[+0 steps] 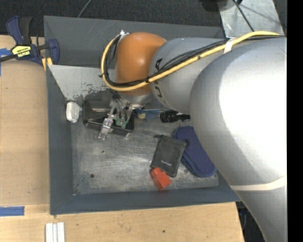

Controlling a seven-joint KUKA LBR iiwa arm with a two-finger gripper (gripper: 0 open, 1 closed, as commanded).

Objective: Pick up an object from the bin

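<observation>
My gripper (pixel 111 122) hangs low in the bin's back left part, below the arm's wrist. It is right over a dark, flat, boxy thing (pixel 95 111) that lies against the back wall; whether it touches it I cannot tell. A small white cylinder-like thing (pixel 72 111) lies just left of the dark thing, near the left wall. To the right of the gripper lies a black pen-like thing (pixel 174 117) with a blue end (pixel 149 115).
A black flat pouch (pixel 167 157) with an orange cap (pixel 160 179) lies right of centre near the front wall. A blue cloth-like thing (pixel 196 155) lies beside it, partly under the arm. The arm covers the bin's right side.
</observation>
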